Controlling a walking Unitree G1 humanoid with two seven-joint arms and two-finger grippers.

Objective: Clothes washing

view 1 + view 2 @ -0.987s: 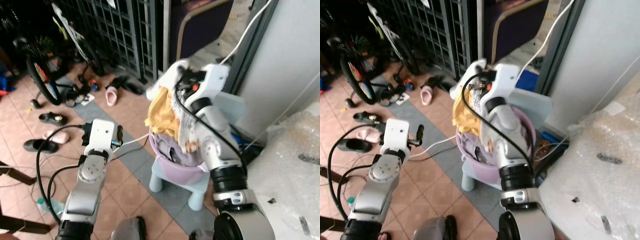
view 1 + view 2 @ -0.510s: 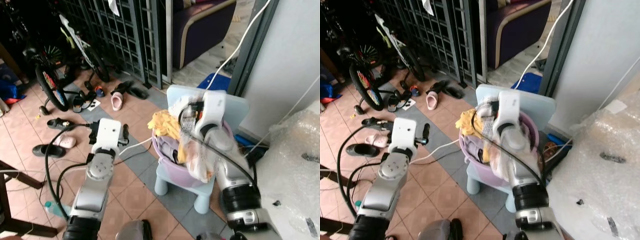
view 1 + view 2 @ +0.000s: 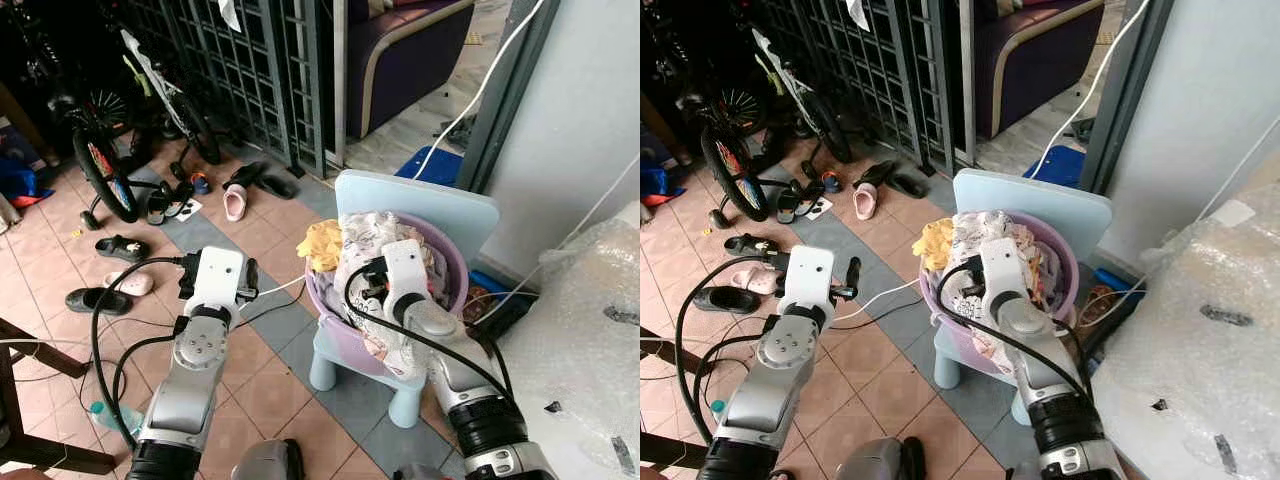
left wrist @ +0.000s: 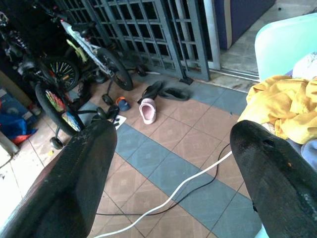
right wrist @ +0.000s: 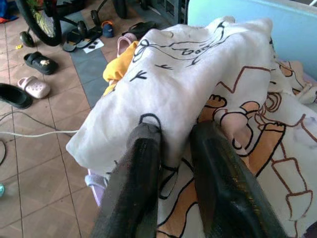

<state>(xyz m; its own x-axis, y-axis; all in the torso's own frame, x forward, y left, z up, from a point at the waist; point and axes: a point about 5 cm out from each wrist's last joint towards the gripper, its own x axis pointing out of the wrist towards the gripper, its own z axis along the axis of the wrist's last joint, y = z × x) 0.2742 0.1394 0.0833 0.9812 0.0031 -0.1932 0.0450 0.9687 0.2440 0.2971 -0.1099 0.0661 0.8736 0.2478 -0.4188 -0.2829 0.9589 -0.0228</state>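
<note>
1. My left hand [image 4: 168,163] hangs in the air above the tiled floor [image 3: 270,375], at about 9 o'clock from the basin, its two black fingers [image 4: 74,183] spread wide with nothing between them.
2. My right hand [image 5: 173,163] is down on the laundry at the middle of the scene, its fingers [image 5: 141,168] pinched on a fold of the white printed cloth [image 5: 188,74], which drapes over the rest of the pile.
3. That cloth lies in the purple basin [image 3: 452,262], heaped with other clothes, and a yellow garment [image 3: 322,243] hangs over the rim at about 10 o'clock.
4. The basin sits on a small pale blue chair [image 3: 420,195], whose backrest rises behind it at 12 o'clock.
5. A white cable [image 4: 173,196] trails across the floor from the chair toward 9 o'clock.
6. Bubble wrap [image 3: 590,330] lies at 3 o'clock, beside a grey wall.
7. Farther off, at 10 o'clock, shoes and sandals [image 3: 235,200] lie scattered on the tiles.
8. Beyond them a bicycle [image 3: 100,165] leans near the dark metal gate [image 3: 270,60] at 11 o'clock.
</note>
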